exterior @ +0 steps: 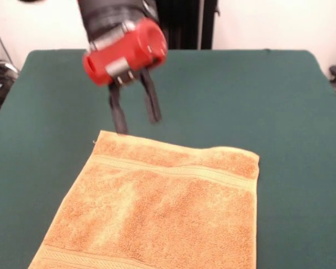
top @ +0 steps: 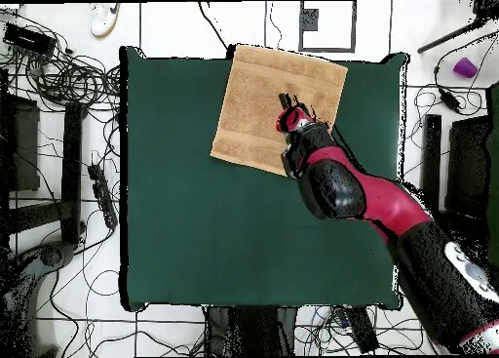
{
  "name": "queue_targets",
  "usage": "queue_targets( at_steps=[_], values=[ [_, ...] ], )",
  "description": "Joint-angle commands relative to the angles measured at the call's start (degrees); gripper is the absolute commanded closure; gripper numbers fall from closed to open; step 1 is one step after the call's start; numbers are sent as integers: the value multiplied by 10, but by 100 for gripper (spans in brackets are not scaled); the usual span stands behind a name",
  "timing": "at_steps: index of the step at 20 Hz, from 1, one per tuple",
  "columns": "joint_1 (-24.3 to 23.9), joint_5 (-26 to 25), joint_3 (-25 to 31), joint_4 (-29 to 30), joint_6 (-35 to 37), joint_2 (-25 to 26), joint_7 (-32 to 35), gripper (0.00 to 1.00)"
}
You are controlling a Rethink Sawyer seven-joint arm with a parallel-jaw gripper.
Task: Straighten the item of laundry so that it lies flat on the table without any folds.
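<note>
While the gripper hangs w/ its 2 fingers spread and empty, the orange terry towel lies unfolded on the green table, at 6 o'clock from the tips in front view, long axis approx 12-to-6, slightly skewed.

My red and black arm reaches down from the far side; my gripper hangs with fingers spread apart.
</note>
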Motion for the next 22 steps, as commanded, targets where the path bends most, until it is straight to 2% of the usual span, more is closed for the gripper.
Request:
queue_targets(
  at_steps=[1, 3, 5, 7, 8, 9, 11, 12, 13, 14, 15, 16, 17, 18, 19, 20, 21, 22],
  values=[
    [-70, 25, 107, 182, 125, -51, 70, 0],
    [-101, 12, 119, 218, 173, -76, 25, 0],
    [-92, -31, 86, 234, 163, -117, -9, 0],
    [-78, -60, 45, 238, 160, -111, -17, 0],
    [-89, -77, 53, 243, 149, -93, -22, 0],
    [-76, -93, 32, 246, 127, -94, -13, 0],
    [0, -108, -68, 245, 70, -147, 42, 0],
    [74, -108, -159, 224, 106, -180, 67, 0],
    [111, -116, -206, 205, 152, -189, 75, 0],
    [136, -144, -238, 185, 177, -189, 65, 0],
    [159, -199, -269, 160, 187, -192, 35, 0],
    [152, -234, -271, 152, 167, -189, -1, 0],
    [68, -234, -189, 169, 172, -177, -69, 0],
    [-39, -210, -77, 187, 206, -139, -130, 0],
    [-137, -171, 18, 190, 254, -71, -159, 0],
    [-209, -135, 85, 180, 321, 9, -185, 0],
    [-251, -106, 121, 162, 391, 77, -219, 0],
    [-264, -92, 131, 149, 431, 103, -243, 0]
  ],
)
